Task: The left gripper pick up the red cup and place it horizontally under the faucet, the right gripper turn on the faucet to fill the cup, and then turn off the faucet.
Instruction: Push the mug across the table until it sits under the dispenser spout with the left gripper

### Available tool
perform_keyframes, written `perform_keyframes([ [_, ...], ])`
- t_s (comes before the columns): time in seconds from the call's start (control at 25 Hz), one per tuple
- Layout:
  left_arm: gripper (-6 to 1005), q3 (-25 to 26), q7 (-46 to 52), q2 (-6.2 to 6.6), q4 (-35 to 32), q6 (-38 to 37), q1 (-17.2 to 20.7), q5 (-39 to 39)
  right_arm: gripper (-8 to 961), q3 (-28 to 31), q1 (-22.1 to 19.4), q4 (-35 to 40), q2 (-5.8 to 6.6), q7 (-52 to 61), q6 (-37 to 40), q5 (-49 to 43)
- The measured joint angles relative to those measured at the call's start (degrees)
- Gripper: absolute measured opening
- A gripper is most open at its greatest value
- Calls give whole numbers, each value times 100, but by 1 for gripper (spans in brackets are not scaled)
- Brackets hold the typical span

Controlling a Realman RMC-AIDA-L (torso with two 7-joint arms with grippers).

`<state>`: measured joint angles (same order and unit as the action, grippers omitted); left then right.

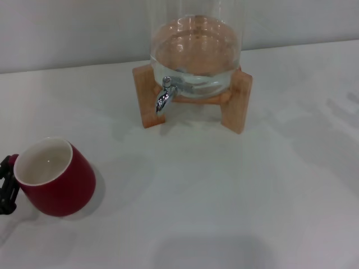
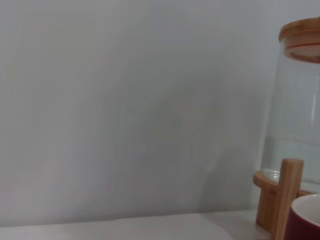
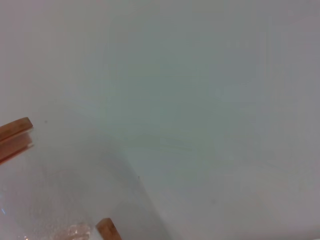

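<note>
The red cup [image 1: 55,178] is at the front left of the white table, its white inside showing and its small handle toward the left edge. Its rim also shows in a corner of the left wrist view [image 2: 307,220]. Only part of the left gripper [image 1: 7,188] shows, as black jointed links at the picture's left edge, right against the cup's handle side. The chrome faucet [image 1: 164,96] points down from the glass dispenser [image 1: 196,50] at the back centre, well away from the cup. The right gripper is out of view.
The dispenser rests on a wooden stand [image 1: 238,101] and holds some water. Its lid [image 2: 300,37] and a stand leg [image 2: 289,195] show in the left wrist view. A pale wall runs behind the table.
</note>
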<state>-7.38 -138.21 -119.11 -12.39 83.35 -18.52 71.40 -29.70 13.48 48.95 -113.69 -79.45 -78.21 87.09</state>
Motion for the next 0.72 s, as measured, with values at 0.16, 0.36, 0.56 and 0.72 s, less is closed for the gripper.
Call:
perform_keyframes([
  [0.16, 134, 0, -216, -12, -136, 44, -5, -136, 765, 0, -3, 0, -3, -5, 0, 0],
  [0.36, 134, 0, -659, -19, -152, 143, 9, -161, 766, 0, -4, -9, -5, -21, 0, 0],
  [0.56, 134, 0, -732, -14, -151, 101, -52, -137, 766, 0, -4, -9, -5, -26, 0, 0],
  [0.72, 134, 9, -734, -4, -149, 30, -126, -134, 765, 0, -4, -9, -5, -27, -1, 0],
])
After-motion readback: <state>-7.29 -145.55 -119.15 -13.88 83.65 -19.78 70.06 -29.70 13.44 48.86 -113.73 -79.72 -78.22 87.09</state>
